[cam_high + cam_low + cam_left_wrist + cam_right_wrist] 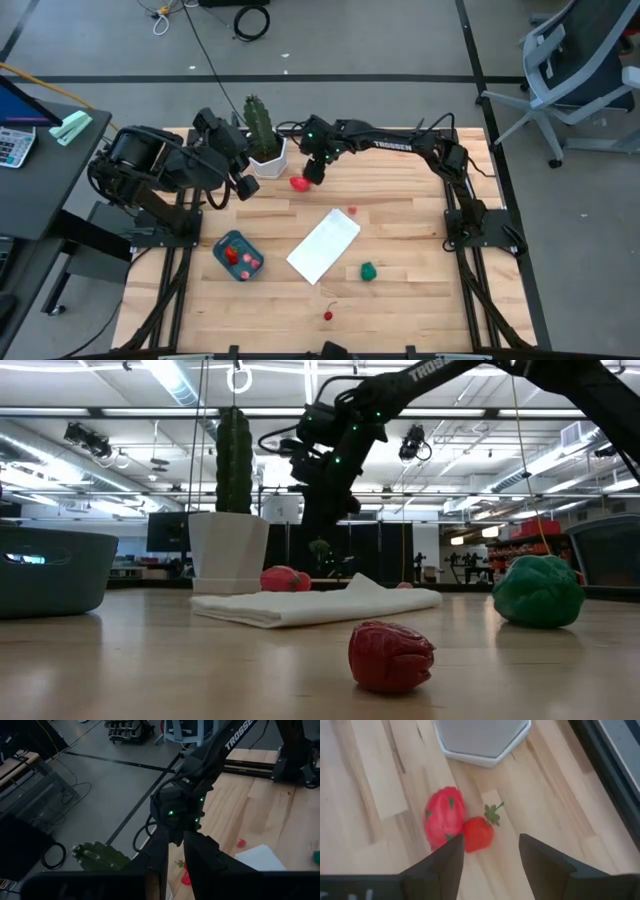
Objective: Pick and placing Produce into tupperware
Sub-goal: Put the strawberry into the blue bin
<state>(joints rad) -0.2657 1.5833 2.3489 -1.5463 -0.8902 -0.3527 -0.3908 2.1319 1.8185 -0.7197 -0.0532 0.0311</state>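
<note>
Two red pieces of produce, a larger berry (444, 817) and a strawberry (479, 834), lie touching on the table beside the white pot (482, 740). My right gripper (490, 862) hovers open above them (298, 183), fingers slanting down, nothing between them. The teal tupperware (237, 257) stands near the left front with red pieces inside. A green piece (368, 271), a small red piece (352, 210) and a cherry (328, 315) lie loose on the table. My left gripper (175, 855) waits raised by the pot, its fingers a little apart and holding nothing.
A tall green cactus (258, 122) stands in the white hexagonal pot (268, 160) at the far edge. A flat white panel (324, 245) lies mid-table between the tub and the green piece. My two grippers are far apart in height near the pot.
</note>
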